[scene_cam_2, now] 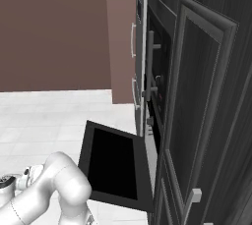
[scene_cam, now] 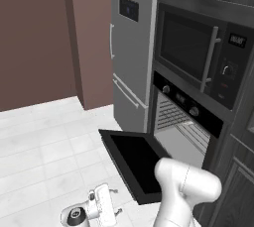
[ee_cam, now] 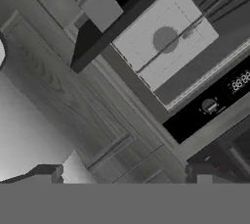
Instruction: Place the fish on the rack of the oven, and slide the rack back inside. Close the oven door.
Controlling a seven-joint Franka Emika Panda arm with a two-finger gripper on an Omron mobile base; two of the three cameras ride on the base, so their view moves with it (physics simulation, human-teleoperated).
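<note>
**Oven standing open, fish already on the rack**

Refrigerator [scene_cam: 130, 47] in steel is standing tallest at the left of the cabinet wall, with the black microwave [scene_cam: 184, 47] sitting beside it, directly above the oven [scene_cam: 186, 103]. The oven is showing its strip of round knobs, and its cavity is lying open below that strip.

The oven door [scene_cam: 134, 159] is hanging fully dropped, lying roughly level and jutting out over the white tiled floor [scene_cam: 39, 141]. The closing step is therefore waiting to be done.

The rack [scene_cam: 194, 137] is showing as thin grey bars within the cavity. It is sitting inside the oven and not drawn out over the door.

The hand [scene_cam: 113, 202] is hovering low, near the outer corner of the door and apart from it. Its fingers are standing wide and gripping nothing. The hand view is looking across at the oven mouth and the knob strip.

The fish is lying on the rack inside the oven. Judging by this, the task is nearly done: only shutting the door is remaining.
</note>
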